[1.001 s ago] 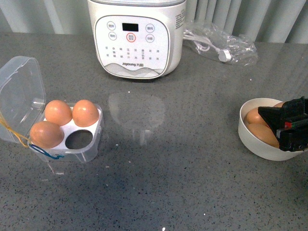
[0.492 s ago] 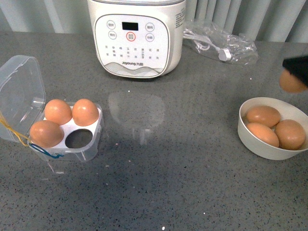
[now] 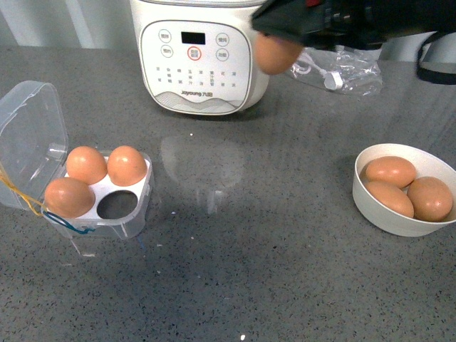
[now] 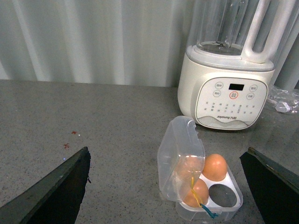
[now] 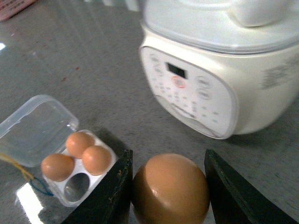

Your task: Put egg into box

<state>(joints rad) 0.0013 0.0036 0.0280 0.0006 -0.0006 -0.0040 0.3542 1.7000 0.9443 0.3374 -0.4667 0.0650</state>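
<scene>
My right gripper [image 3: 274,35] is shut on the egg [image 3: 276,54], an orange-brown hen's egg, and holds it high above the table in front of the white cooker. In the right wrist view the egg [image 5: 170,189] sits between the two dark fingers [image 5: 117,186]. The box [image 3: 107,196], a clear four-cell carton with its lid open, stands at the left with three eggs in it and its near right cell [image 3: 117,206] empty. It also shows in the left wrist view [image 4: 210,196] and the right wrist view [image 5: 70,163]. My left gripper [image 4: 173,186] is open, above and apart from the box.
A white cooker [image 3: 203,57] stands at the back middle. A clear plastic bag with a cable [image 3: 331,64] lies to its right. A round white bowl [image 3: 377,210] at the right holds three brown eggs. Yellow and blue rubber bands [image 3: 32,203] hang at the box's left.
My right gripper has lifted the egg out of the bowl and carried it up and to the left, now over the cooker's front. The bowl holds three eggs.
</scene>
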